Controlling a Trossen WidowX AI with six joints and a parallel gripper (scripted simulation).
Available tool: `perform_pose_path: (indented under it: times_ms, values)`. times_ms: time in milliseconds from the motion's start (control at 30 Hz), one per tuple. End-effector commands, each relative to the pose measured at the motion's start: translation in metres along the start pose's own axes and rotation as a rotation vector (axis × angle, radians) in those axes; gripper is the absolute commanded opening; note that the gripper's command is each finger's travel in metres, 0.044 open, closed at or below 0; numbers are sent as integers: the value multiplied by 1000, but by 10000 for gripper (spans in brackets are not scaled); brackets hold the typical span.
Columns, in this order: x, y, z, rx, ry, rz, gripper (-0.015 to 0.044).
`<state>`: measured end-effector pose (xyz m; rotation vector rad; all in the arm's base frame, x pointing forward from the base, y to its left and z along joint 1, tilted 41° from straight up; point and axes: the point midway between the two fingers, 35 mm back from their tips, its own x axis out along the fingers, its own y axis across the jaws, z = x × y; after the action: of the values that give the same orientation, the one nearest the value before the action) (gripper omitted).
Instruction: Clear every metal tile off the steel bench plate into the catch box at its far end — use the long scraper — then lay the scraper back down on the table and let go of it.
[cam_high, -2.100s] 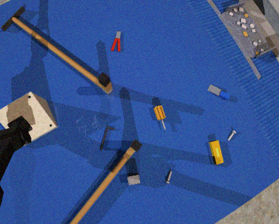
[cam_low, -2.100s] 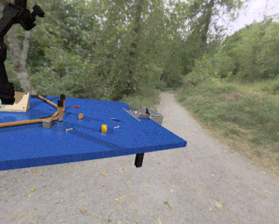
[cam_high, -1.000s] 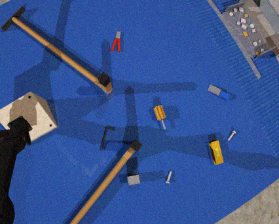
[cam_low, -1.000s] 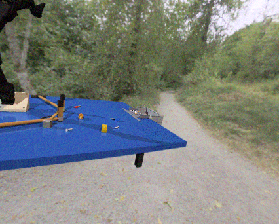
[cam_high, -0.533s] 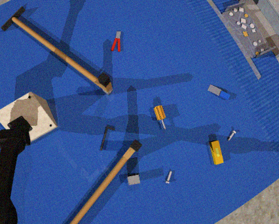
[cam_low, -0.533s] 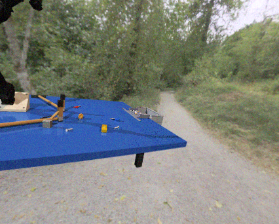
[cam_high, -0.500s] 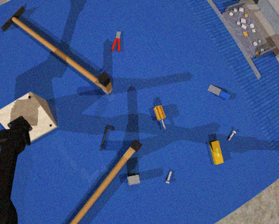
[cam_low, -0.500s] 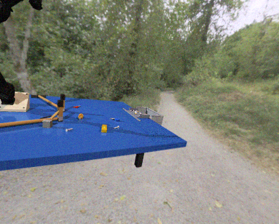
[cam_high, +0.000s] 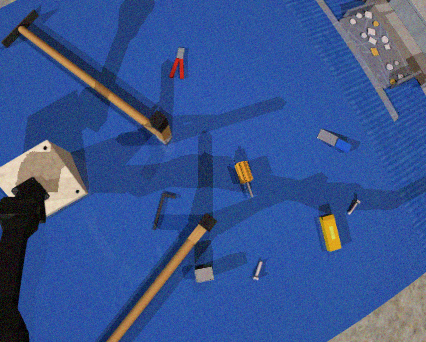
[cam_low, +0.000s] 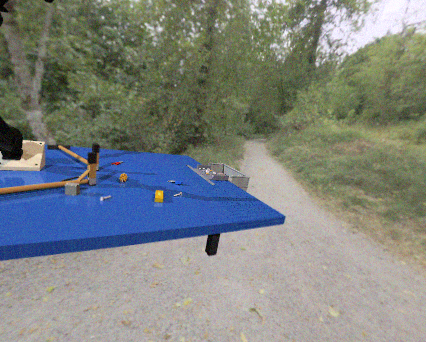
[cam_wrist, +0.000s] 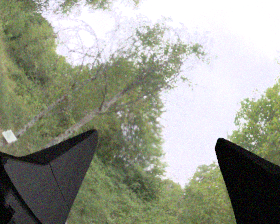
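Observation:
My gripper (cam_wrist: 159, 141) is open and empty in the wrist view, raised with trees and sky beyond it. One long wooden-handled tool (cam_high: 72, 65) has a wide dark crosshead at the upper left. A second long wooden handle (cam_high: 160, 280) (cam_low: 37, 188) runs out of view, so its head is hidden; I cannot tell which is the long scraper. Both handle ends meet dark-topped supports. The steel bench plate (cam_high: 370, 62) at the upper right carries several small white and gold tiles (cam_high: 371, 31). The grey catch box (cam_high: 414, 22) (cam_low: 239, 180) adjoins the plate's far end.
On the blue table (cam_high: 280, 310) (cam_low: 150, 220) lie red pliers (cam_high: 180, 65), a yellow-handled screwdriver (cam_high: 244, 172), a hex key (cam_high: 160, 210), a grey block (cam_high: 204, 274), a yellow box (cam_high: 330, 233), a blue-and-grey piece (cam_high: 334, 140) and two bolts. The arm's pale base (cam_high: 62, 192) is at left.

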<state>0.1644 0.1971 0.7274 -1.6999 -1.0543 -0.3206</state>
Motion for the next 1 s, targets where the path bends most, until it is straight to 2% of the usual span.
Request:
perform_pose_path:
  times_ms: [0,467,967]
  values:
    - [-8,-16,-25,-75,69,-39,440]
    - [-47,-70,-102,-359,313,-143,440]
    - [-111,-129,-171,-657,608,-189,440]
